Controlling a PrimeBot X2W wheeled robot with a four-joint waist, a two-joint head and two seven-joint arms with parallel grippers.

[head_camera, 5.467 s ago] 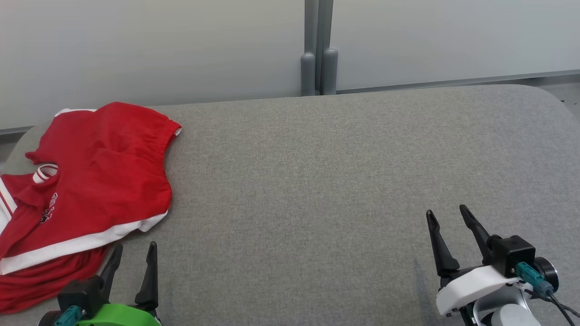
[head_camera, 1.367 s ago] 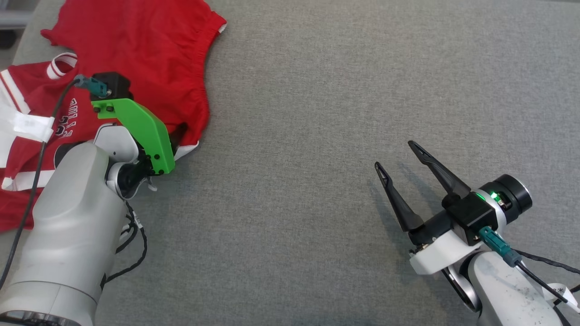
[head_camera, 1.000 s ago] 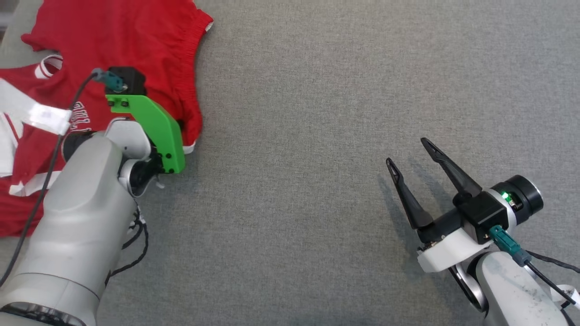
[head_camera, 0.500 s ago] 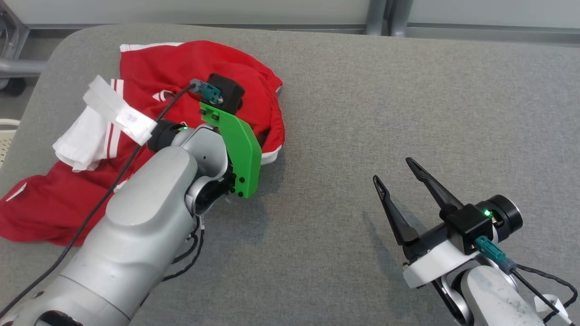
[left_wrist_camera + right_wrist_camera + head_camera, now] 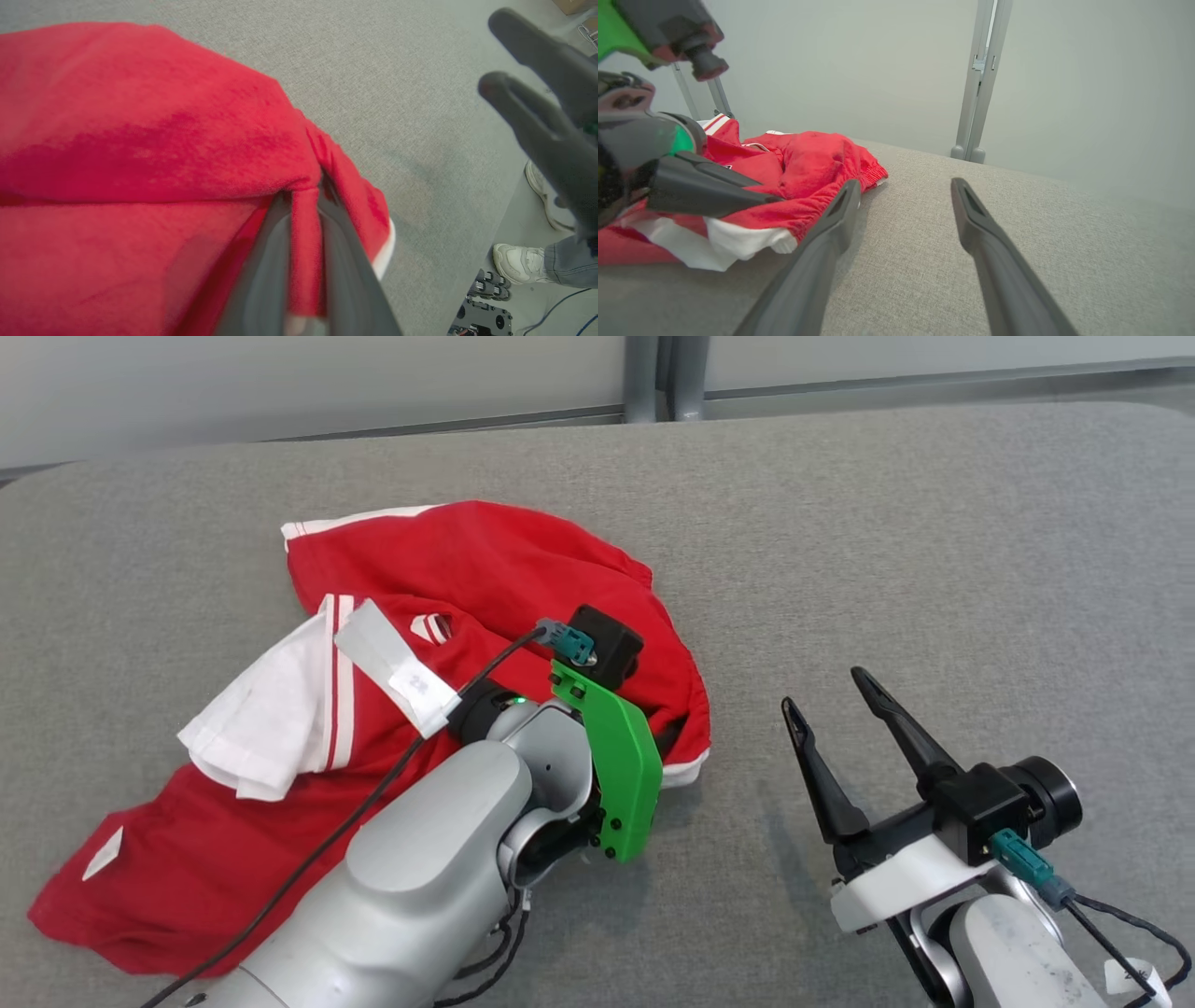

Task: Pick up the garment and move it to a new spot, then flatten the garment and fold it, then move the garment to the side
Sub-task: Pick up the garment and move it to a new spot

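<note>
The red garment (image 5: 485, 569) with white trim lies crumpled on the grey table (image 5: 934, 541), left of centre. My left gripper (image 5: 304, 193) is shut on a pinched fold at the garment's right hem; in the head view its fingers are mostly hidden under the green wrist bracket (image 5: 621, 775). The same garment (image 5: 817, 163) shows in the right wrist view with the left gripper's dark fingers (image 5: 714, 193) clamped on it. My right gripper (image 5: 825, 691) stands open just right of the hem, holding nothing, its tips (image 5: 906, 184) spread above bare table.
A pale wall with a grey post (image 5: 658, 378) runs behind the table. A white tape label (image 5: 397, 677) sits on the left arm's cable. Beyond the table edge, a person's white shoe (image 5: 514, 263) stands on the floor.
The left gripper, shut on the hem, has dragged the garment rightward toward the table's middle, bunching it. The camera has also shifted. The right gripper stays open.
</note>
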